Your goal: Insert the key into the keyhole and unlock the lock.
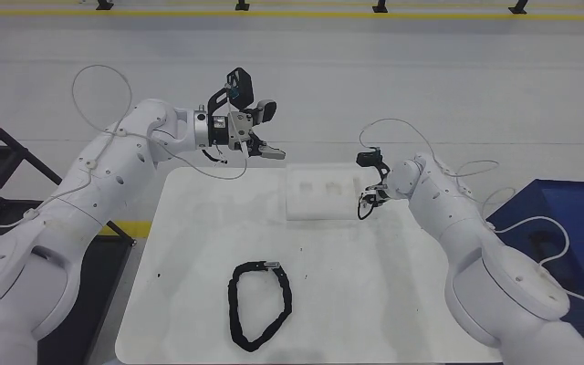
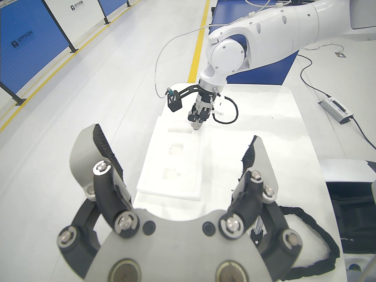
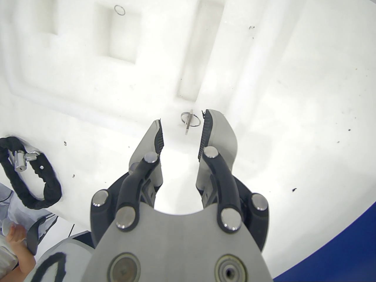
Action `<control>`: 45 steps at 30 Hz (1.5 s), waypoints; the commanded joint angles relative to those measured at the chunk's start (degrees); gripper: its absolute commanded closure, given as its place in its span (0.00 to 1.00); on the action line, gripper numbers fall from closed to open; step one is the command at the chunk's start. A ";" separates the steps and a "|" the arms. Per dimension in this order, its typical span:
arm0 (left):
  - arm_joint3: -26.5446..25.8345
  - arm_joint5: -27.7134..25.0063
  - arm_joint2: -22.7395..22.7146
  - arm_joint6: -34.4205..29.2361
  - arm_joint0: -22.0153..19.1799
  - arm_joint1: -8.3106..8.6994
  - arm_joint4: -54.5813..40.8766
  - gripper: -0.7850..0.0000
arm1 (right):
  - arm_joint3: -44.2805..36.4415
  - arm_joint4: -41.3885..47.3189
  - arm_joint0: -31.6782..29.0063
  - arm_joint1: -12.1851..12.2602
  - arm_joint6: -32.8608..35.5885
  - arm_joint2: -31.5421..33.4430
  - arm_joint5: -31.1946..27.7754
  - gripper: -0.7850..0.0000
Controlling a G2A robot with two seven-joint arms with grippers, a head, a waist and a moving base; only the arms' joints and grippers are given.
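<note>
Key (image 3: 188,126) with its ring lies on the white foam tray (image 3: 164,45), between the half-open fingers of the right gripper (image 3: 182,117), not gripped. Left gripper (image 2: 176,133) hangs wide open, empty. Chain lock (image 1: 260,304) rests on the surface (image 1: 383,292), well apart.

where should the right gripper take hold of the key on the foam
Probably the ringed end of the key, pinched across its thin shaft from above. It stands on edge on the foam tray, so its broad sides offer a grip, and the open right gripper straddles it; the plain end stays free.
</note>
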 commanded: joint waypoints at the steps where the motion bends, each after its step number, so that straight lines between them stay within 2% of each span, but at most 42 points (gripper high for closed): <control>1: 0.00 0.00 0.00 0.00 0.00 0.00 0.00 0.00 | 0.00 0.02 0.00 0.01 0.02 0.00 -0.04 0.66; 6: 0.00 0.00 0.00 0.00 0.00 0.00 0.00 0.00 | 0.00 0.02 0.00 0.01 0.02 0.00 -0.04 0.68; 9: 0.00 0.00 0.00 0.00 0.00 0.00 0.00 0.00 | 0.00 0.02 0.00 0.01 0.02 0.00 -0.04 0.60; 26: 0.00 0.00 0.00 0.00 0.00 0.00 0.00 0.00 | 0.00 0.02 0.00 0.01 0.02 0.00 -0.04 0.61; 27: 0.00 0.00 0.00 0.00 0.00 0.00 0.00 0.00 | -0.31 0.03 -0.34 0.03 -0.64 0.07 0.01 0.38; 29: 0.00 0.00 0.00 0.00 0.00 0.00 0.00 0.00 | -1.11 -0.31 -0.51 0.27 -1.51 0.27 -0.15 0.43; 40: 0.00 0.00 0.00 0.00 0.00 0.00 0.00 0.00 | -4.03 -2.75 -1.66 1.41 -2.46 1.08 1.65 0.53; 45: 0.00 0.00 0.00 0.00 0.00 0.00 0.00 0.00 | -4.84 -3.29 -2.57 1.76 -2.49 1.61 2.35 0.61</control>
